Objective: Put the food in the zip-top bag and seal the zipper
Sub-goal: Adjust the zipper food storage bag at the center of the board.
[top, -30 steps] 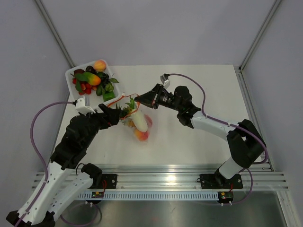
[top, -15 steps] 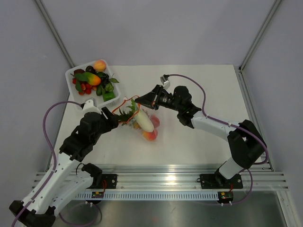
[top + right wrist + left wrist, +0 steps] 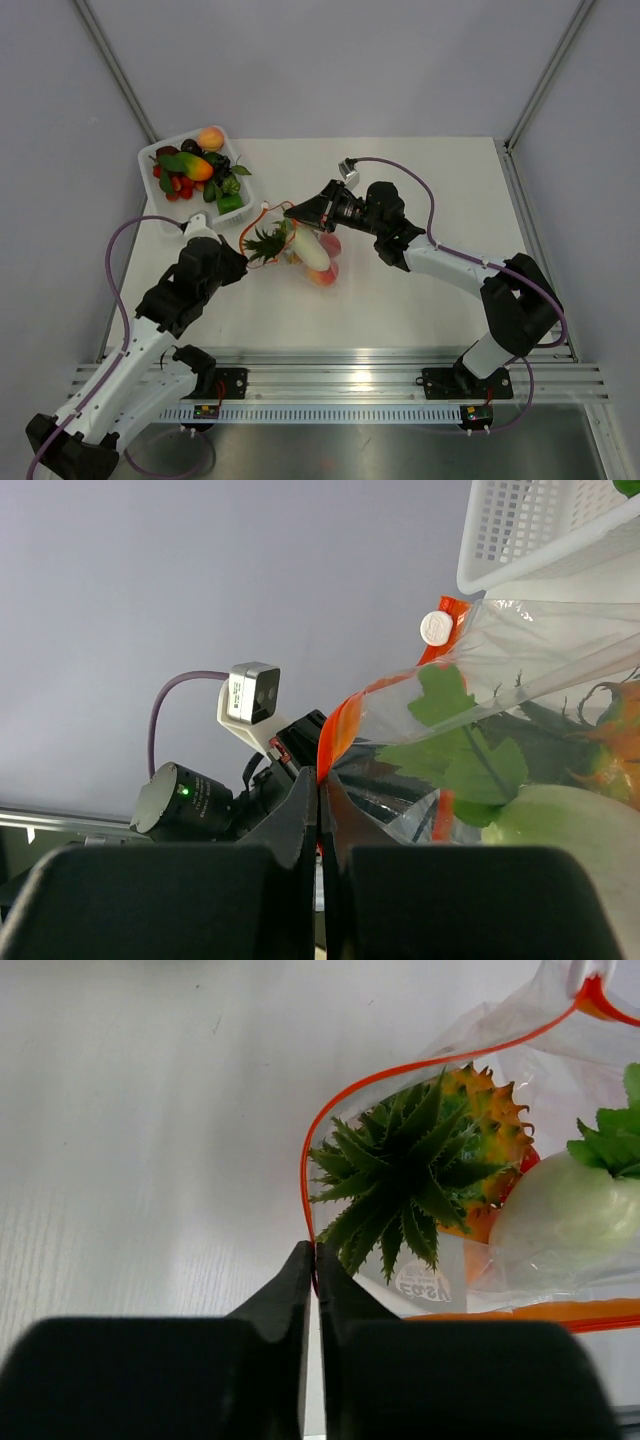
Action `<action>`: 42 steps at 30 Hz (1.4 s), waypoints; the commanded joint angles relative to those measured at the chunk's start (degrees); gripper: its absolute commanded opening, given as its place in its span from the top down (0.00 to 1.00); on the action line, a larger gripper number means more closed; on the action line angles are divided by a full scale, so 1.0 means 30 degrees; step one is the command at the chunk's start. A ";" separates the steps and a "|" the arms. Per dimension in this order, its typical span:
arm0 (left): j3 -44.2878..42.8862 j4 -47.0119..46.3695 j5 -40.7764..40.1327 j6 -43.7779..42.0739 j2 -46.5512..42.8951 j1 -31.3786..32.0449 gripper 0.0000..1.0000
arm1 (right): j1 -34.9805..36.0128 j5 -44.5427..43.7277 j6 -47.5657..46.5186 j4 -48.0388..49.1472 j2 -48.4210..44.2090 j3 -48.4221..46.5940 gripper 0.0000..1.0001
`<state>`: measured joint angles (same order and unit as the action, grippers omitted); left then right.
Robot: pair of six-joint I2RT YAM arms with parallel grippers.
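From above, the left arm bends up from the near-left corner and reaches inward, its left gripper (image 3: 244,262) meeting the left side of the zip-top bag (image 3: 300,250) in the middle of the table (image 3: 430,190). The right arm stretches across from the near-right corner, with the right gripper (image 3: 293,212) at the bag's far edge. The bag lies between the two. A white tray (image 3: 150,157) heaped with other toy produce stands at the far-left corner, apart from it. In the left wrist view the left gripper (image 3: 312,1252) is clenched on the zipper (image 3: 304,1175), which curves up and around the bag's mouth. Behind the plastic sits the pineapple (image 3: 430,1145), leaves toward the camera, next to a pale green-white piece (image 3: 570,1222). A reddish fruit seems to be tucked behind, though it is mostly hidden. In the right wrist view the right gripper (image 3: 319,778) is pinched tight on the zipper (image 3: 340,730), the bag (image 3: 540,645) spreading away beneath the tray's (image 3: 520,540) latticed wall.
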<state>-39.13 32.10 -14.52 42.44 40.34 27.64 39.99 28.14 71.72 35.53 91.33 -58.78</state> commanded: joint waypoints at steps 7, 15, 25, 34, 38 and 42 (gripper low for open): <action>-0.3704 -0.3522 0.4567 -0.2044 0.1316 -0.0072 1.00 | -0.1023 0.1283 -0.3830 -0.6593 -0.0179 -0.4300 1.00; -0.8285 -0.2642 0.7770 -0.1813 0.4421 -0.0072 1.00 | -0.0614 -0.1934 -1.1308 -1.9191 -0.1670 -1.0090 1.00; -0.6754 -0.5339 1.0436 -0.1780 0.7587 -0.0101 1.00 | -0.0644 -1.2660 -1.5055 -2.7133 -0.1291 -1.0805 1.00; -1.2941 -0.2524 1.1870 -0.2369 0.8264 -0.0101 1.00 | -0.0644 -1.2166 -1.6788 -3.0125 -0.2753 -1.6294 1.00; -1.1101 -0.3870 1.2254 -0.1578 0.7824 -0.0101 1.00 | -0.0673 -1.1666 -1.6438 -2.8722 -0.3811 -1.3664 0.97; -0.8025 -0.6559 1.2663 -0.0437 0.8552 -0.0014 1.00 | -0.0673 -1.2248 -1.6261 -2.6994 -0.3085 -1.1171 0.92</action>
<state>-69.36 18.13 20.23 38.09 63.02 27.42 37.82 -7.01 23.57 -48.99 77.71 -97.25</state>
